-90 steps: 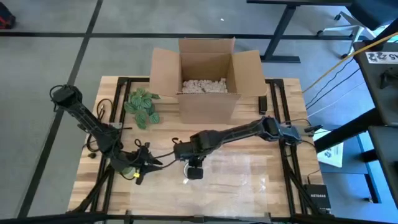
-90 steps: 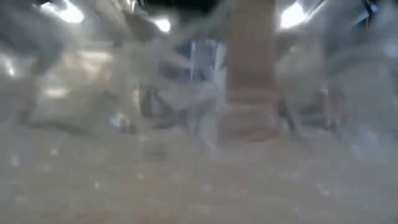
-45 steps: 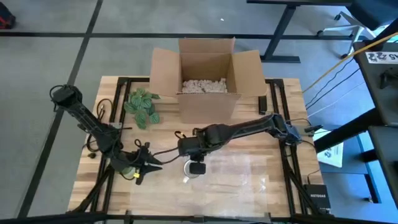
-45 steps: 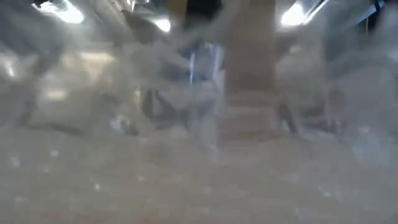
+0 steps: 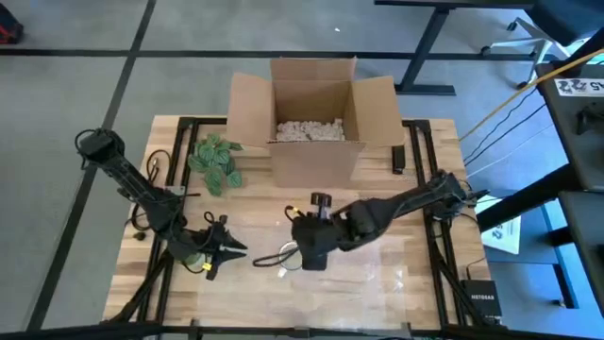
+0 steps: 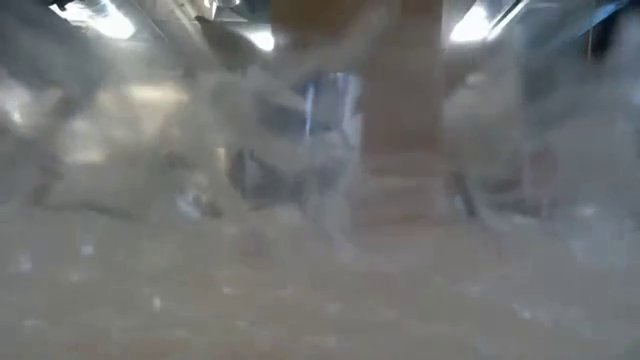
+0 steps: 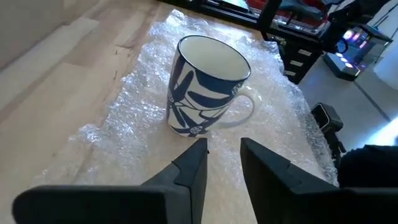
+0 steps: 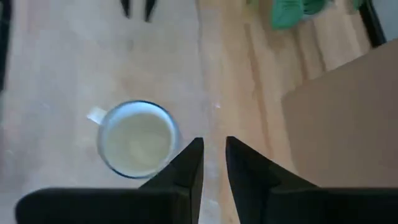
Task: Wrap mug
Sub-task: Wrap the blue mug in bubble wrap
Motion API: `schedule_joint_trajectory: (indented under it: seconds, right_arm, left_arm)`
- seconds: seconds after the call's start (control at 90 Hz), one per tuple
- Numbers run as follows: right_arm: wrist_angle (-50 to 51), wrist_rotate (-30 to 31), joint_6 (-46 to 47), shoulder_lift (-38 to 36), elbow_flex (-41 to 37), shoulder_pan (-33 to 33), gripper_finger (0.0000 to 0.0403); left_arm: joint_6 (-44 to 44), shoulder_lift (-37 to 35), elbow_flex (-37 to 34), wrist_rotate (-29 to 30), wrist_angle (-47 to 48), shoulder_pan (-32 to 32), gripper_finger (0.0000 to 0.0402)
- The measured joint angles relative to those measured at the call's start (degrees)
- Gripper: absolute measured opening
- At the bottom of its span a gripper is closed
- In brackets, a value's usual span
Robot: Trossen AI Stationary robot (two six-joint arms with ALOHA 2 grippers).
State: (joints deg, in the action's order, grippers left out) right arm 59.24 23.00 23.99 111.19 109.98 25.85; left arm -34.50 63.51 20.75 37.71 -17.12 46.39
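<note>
Blue-and-white mug (image 7: 202, 87) standing upright on the bubble wrap (image 7: 124, 106) at the near middle of the tabletop (image 5: 425, 283). Right pincer (image 8: 211, 163) above it, released, holding nothing. Left pincer (image 7: 217, 163) nearby, released too. Could bump mug and tip it.

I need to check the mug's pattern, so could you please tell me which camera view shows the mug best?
The left wrist view: the blue-and-white mug stands upright on the bubble wrap, pattern and handle clear. The right wrist view shows only its rim and inside from above. In the high view the right arm mostly hides it; the low view is a blur.
</note>
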Motion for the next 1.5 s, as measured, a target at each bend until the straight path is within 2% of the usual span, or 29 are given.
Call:
schedule_joint_trajectory:
  seconds: [0.244,0.444,0.656,0.822,0.944,1.111,1.211,1.311,1.5]
  right_arm:
    - [-13.90,6.83,19.24,-8.40,-24.19,8.91,0.0053]
    - [-18.52,10.98,34.87,-19.05,-41.37,15.72,0.0053]
    - [-24.83,13.30,43.53,-32.62,-58.66,18.93,0.0053]
    - [-32.25,11.36,45.00,-41.64,-70.90,18.64,0.0053]
    - [-33.07,9.89,45.95,-46.05,-76.63,18.85,0.0053]
    - [-30.64,7.91,46.55,-50.15,-82.93,18.18,0.0053]
    - [-30.73,4.08,47.05,-52.74,-85.66,17.06,0.0053]
    - [-30.72,2.79,47.58,-54.81,-86.55,16.76,0.0053]
    - [-30.92,0.49,47.82,-56.69,-86.52,16.76,0.0053]
  left_arm:
    - [-0.03,-0.02,0.00,0.01,0.00,0.02,0.0079]
    - [-0.18,-0.02,0.00,0.03,-0.19,0.02,0.0079]
    - [0.19,-0.04,0.02,0.89,-1.78,-0.25,0.0079]
    - [0.19,-0.04,0.02,1.33,-1.49,-2.94,0.0079]
    - [1.24,-0.29,0.02,1.33,-1.39,-5.84,0.0079]
    - [7.58,-2.12,0.02,0.85,-1.46,-12.24,0.0079]
    - [10.63,-4.22,0.02,-6.72,-0.93,-18.35,0.0079]
    - [11.95,-5.46,0.02,-14.29,-1.10,-23.78,0.0079]
    - [12.63,-5.90,0.02,-20.03,-2.05,-28.38,0.0079]
